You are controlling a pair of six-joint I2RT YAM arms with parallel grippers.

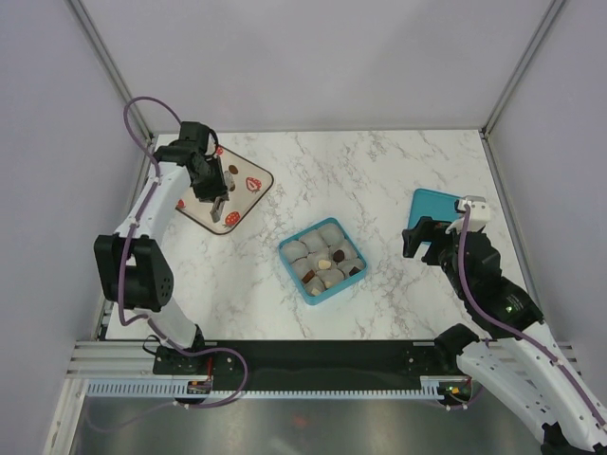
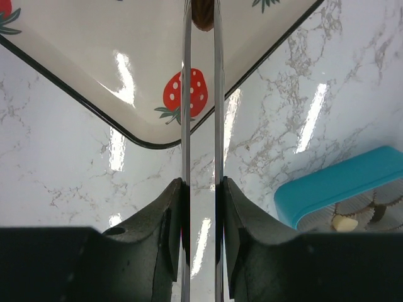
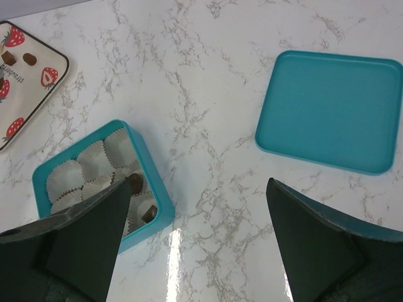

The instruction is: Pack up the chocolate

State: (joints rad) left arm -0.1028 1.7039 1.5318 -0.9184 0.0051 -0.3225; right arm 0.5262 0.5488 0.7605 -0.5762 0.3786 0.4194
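My left gripper [image 1: 219,210] hangs over the near edge of the strawberry-print tray [image 1: 248,194]. In the left wrist view its thin metal blades [image 2: 186,94] stand close together, shut on a brown chocolate piece [image 2: 203,19] at the tips. More brown pieces lie on the tray [image 1: 232,169], and also show in the right wrist view [image 3: 28,58]. The blue box [image 1: 287,254] holds paper cups with several chocolates, one cream [image 1: 324,263] and some brown [image 3: 135,183]. My right gripper [image 3: 199,182] is open and empty above the bare table, between the box and the lid.
The blue lid [image 1: 429,210] lies flat at the right, partly under my right arm, and shows whole in the right wrist view [image 3: 330,116]. The box rim [image 2: 334,189] shows at the right of the left wrist view. Grey walls ring the marble table [image 1: 379,171].
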